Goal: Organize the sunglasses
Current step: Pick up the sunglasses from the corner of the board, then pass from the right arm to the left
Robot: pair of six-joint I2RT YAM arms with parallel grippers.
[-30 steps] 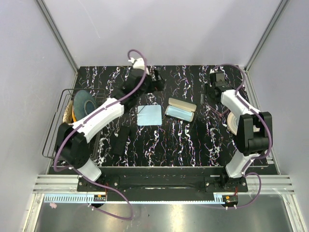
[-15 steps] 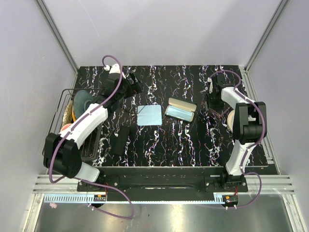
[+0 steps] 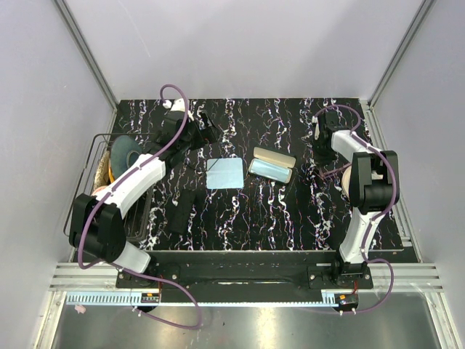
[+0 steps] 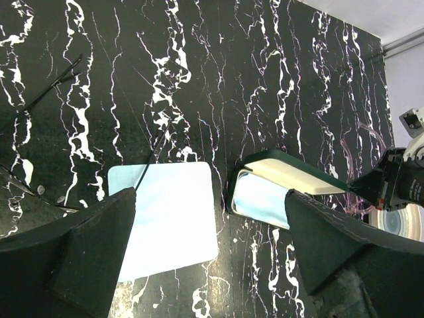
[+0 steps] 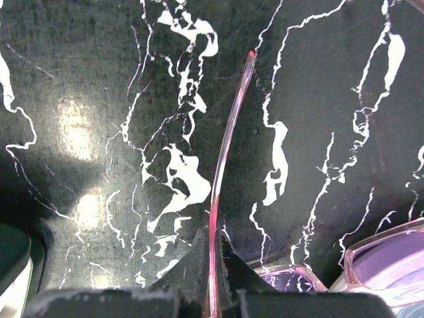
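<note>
Pink translucent sunglasses (image 5: 387,255) lie on the black marbled table, with one thin temple arm (image 5: 228,126) stretching away from the lenses. My right gripper (image 5: 213,246) is shut on that temple arm, low over the table at the back right (image 3: 323,149). An open case (image 4: 281,192) with a cream lid and pale blue lining sits mid-table (image 3: 272,164), and a light blue cloth (image 4: 169,222) lies left of it. A thin black wire-frame pair (image 4: 40,99) lies at the left of the left wrist view. My left gripper (image 4: 210,196) hovers open above the cloth and case, holding nothing.
A wire basket (image 3: 86,185) holding round items stands at the table's left edge. A flat black object (image 3: 183,211) lies near the front left. A pale roll (image 3: 351,182) sits beside the right arm. Grey walls enclose the table on three sides.
My right gripper went from open to shut on the pink temple arm. The left arm drew back from the back centre toward the left, still open.
</note>
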